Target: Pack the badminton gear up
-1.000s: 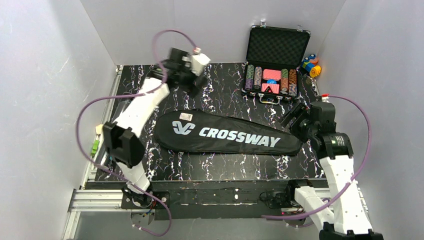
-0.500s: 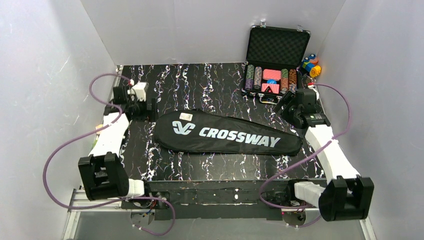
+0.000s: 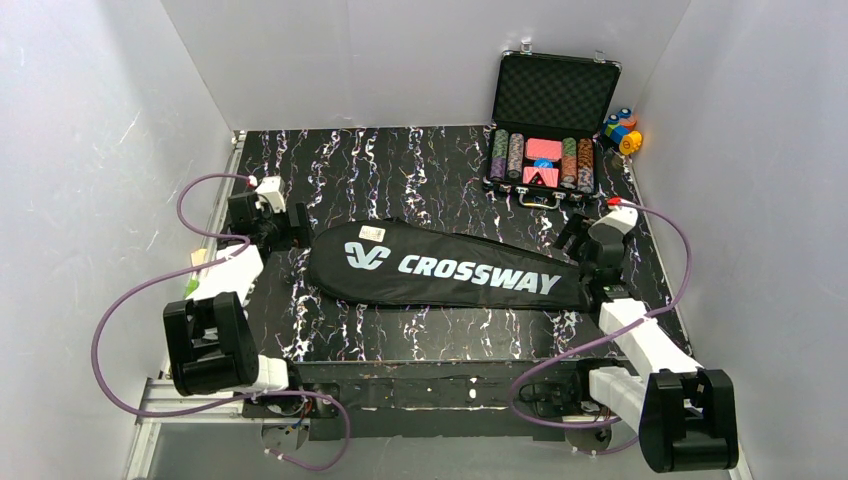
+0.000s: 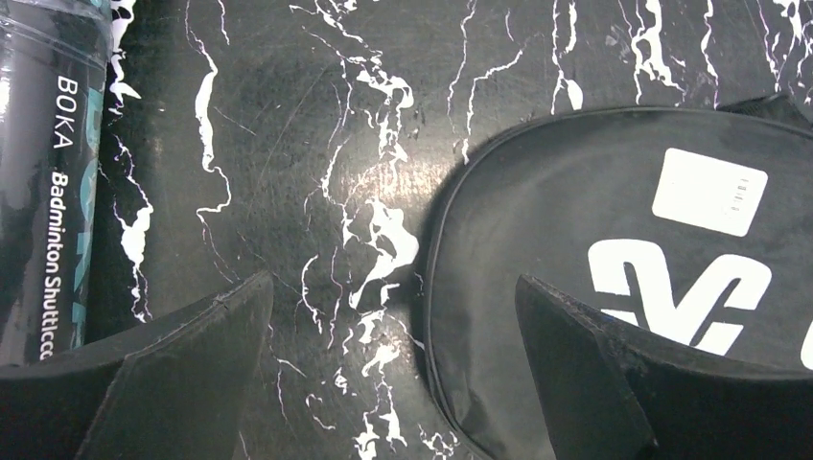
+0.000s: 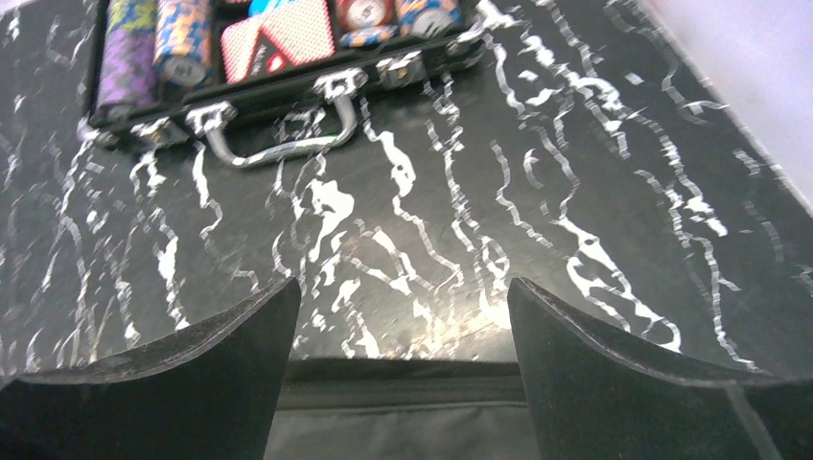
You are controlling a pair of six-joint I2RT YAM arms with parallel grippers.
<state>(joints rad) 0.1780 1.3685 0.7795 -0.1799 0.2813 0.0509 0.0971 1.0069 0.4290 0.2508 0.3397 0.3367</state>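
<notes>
The long black "CROSSWAY" bag (image 3: 450, 268) lies flat across the middle of the table, and its outline looks closed. My left gripper (image 3: 300, 228) hangs open just off the bag's wide left end. In the left wrist view the left gripper (image 4: 393, 281) straddles the bag's rounded edge (image 4: 575, 192), with nothing between the fingers. A dark tube (image 4: 43, 172) lettered "Badminton Shuttlecock" lies at the left of that view. My right gripper (image 3: 572, 232) is open above the bag's narrow right end. In the right wrist view the right gripper (image 5: 403, 284) is empty, with the bag's edge (image 5: 403, 402) below it.
An open black case of poker chips (image 3: 545, 165) stands at the back right, its handle (image 5: 278, 144) facing my right gripper. Small coloured blocks (image 3: 622, 130) sit in the far right corner. Grey walls close in three sides. Small green and yellow pieces (image 3: 190, 290) lie by the left rail.
The left arm has folded back from the far middle of the table to the bag's left end. The right arm has drawn in, and its gripper now points at the case, open a little wider.
</notes>
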